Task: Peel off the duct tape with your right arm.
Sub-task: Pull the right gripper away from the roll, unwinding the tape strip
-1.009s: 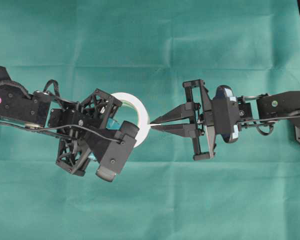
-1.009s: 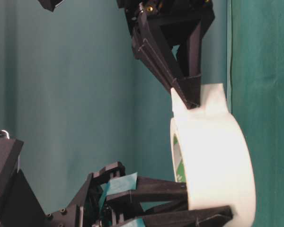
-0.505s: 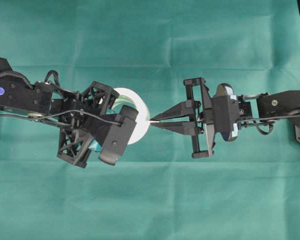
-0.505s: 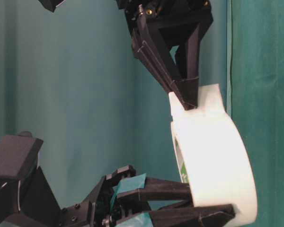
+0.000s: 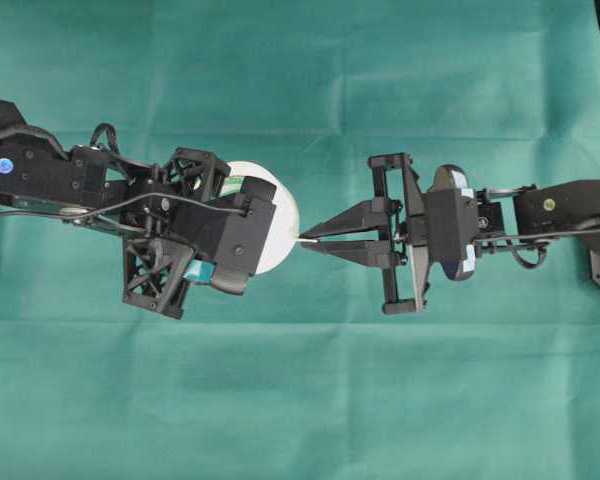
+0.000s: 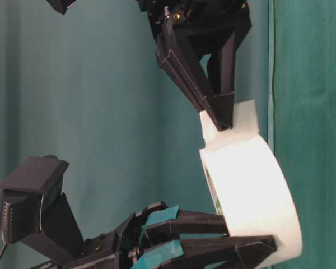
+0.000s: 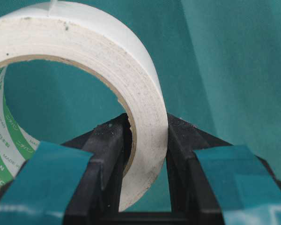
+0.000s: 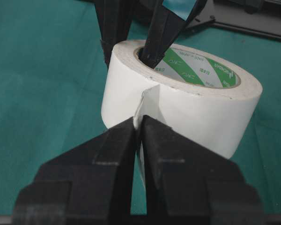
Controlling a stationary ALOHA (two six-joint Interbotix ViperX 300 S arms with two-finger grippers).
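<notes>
The right gripper (image 5: 302, 240) is pinched shut on the loose white strip end (image 8: 139, 123) of the duct tape (image 8: 178, 101); in the right wrist view its two plain black fingers (image 8: 110, 159) meet on the strip with almost no gap between them, and the strip runs straight from the tips to the roll's outer face. Just beyond those fingertips stands the roll itself, touching them only through the strip, its green-lettered inner ring turned upward in that view. On the roll's far side from the right gripper, the left gripper (image 7: 143, 154) clamps the roll's wall: one teal-taped finger (image 7: 105, 159) sits inside the ring and the other against the outer face, so the wall is squeezed between them. In the overhead view the roll (image 5: 275, 215) lies between the two grippers, mostly covered by the left gripper's wrist camera, with the right arm (image 5: 570, 215) stretching away to the right. Beneath and beyond everything lies the green cloth (image 5: 300, 400). In the table-level view the roll (image 6: 252, 190) hangs clear of the cloth.
</notes>
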